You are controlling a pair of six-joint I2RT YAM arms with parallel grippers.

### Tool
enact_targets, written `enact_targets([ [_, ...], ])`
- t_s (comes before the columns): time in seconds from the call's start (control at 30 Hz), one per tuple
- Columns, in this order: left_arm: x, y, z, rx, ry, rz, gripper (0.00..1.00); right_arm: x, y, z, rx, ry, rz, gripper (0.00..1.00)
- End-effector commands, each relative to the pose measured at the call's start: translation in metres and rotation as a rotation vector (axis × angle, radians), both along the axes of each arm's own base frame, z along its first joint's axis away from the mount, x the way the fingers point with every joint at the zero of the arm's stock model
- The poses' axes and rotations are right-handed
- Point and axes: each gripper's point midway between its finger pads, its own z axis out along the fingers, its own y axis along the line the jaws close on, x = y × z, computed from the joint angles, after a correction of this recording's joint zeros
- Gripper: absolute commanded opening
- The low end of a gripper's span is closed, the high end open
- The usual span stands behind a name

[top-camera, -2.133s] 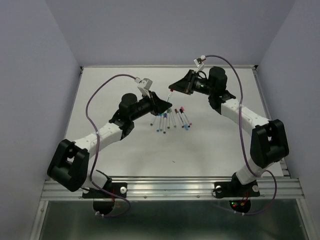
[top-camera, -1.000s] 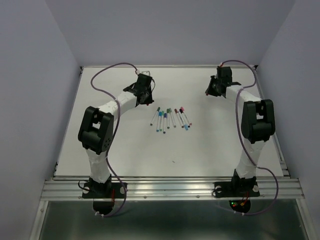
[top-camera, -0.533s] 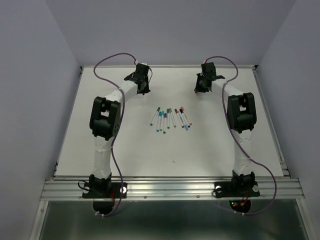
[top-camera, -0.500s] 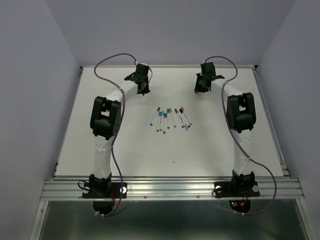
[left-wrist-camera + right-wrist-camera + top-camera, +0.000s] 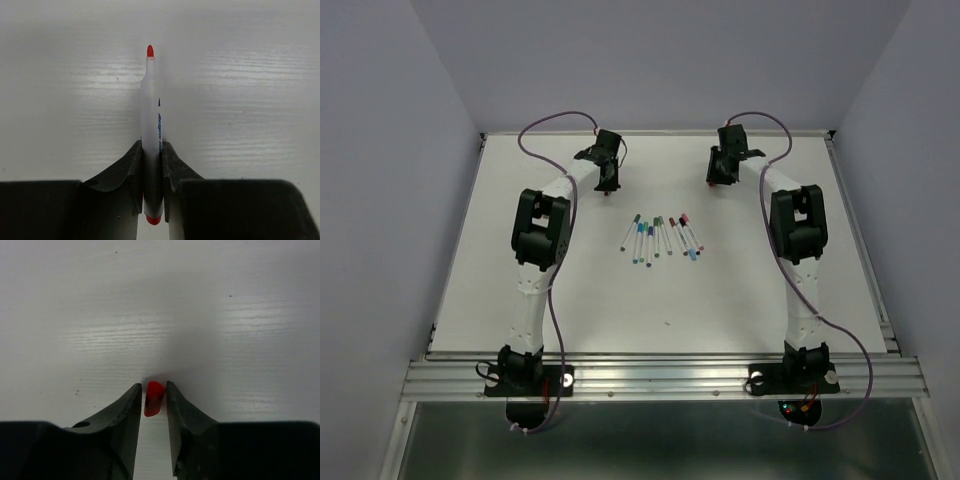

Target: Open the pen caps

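Observation:
My left gripper [image 5: 608,178] [image 5: 151,146] is at the far left of the table, shut on a white pen [image 5: 150,110]. The pen's bare red tip [image 5: 150,51] points away, close over the table. My right gripper [image 5: 716,176] [image 5: 152,386] is at the far right of centre, pointing down. A short red cap [image 5: 154,399] sits tilted between its jaws, touching the right finger, with a thin gap to the left finger. Several more white pens [image 5: 660,237] lie in a row at the middle of the table, with coloured ends.
The white table [image 5: 570,290] has raised edges at the back and sides. Both arms stretch far out towards the back wall. A small dark speck [image 5: 667,322] lies in front of the pens. Purple cables loop above both wrists.
Both arms have swung away from the pens, where they held the pen and cap together, out to the back of the table. They have barely moved in the last half second.

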Motion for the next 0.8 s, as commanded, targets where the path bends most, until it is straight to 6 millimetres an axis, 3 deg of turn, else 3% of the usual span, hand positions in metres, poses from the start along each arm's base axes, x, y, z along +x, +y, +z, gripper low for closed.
enact_targets([
  [0.0, 0.006, 0.006, 0.016, 0.009, -0.017, 0.007, 0.19, 0.001, 0.001, 0.007, -0.018, -0.004, -0.002, 0.37],
  [0.23, 0.001, 0.007, 0.013, 0.007, -0.007, 0.014, 0.33, -0.002, 0.0, 0.017, -0.016, -0.013, -0.005, 0.5],
  [0.4, -0.002, 0.011, 0.013, 0.02, -0.002, 0.025, 0.5, -0.005, 0.005, 0.026, -0.013, -0.025, 0.007, 0.54],
  [0.6, -0.008, 0.014, 0.015, 0.021, 0.0, 0.033, 0.59, -0.006, 0.005, 0.04, -0.012, -0.046, 0.01, 0.59],
  [0.67, -0.007, 0.012, 0.022, 0.006, -0.014, 0.03, 0.65, -0.006, 0.004, 0.05, -0.017, -0.064, 0.014, 0.66],
  [0.7, -0.006, 0.01, 0.033, -0.005, -0.031, 0.021, 0.73, -0.004, 0.002, 0.056, -0.021, -0.077, 0.006, 0.7],
  [0.77, -0.005, 0.006, 0.046, -0.029, -0.058, 0.006, 0.79, -0.002, -0.002, 0.072, -0.035, -0.109, -0.004, 1.0],
])
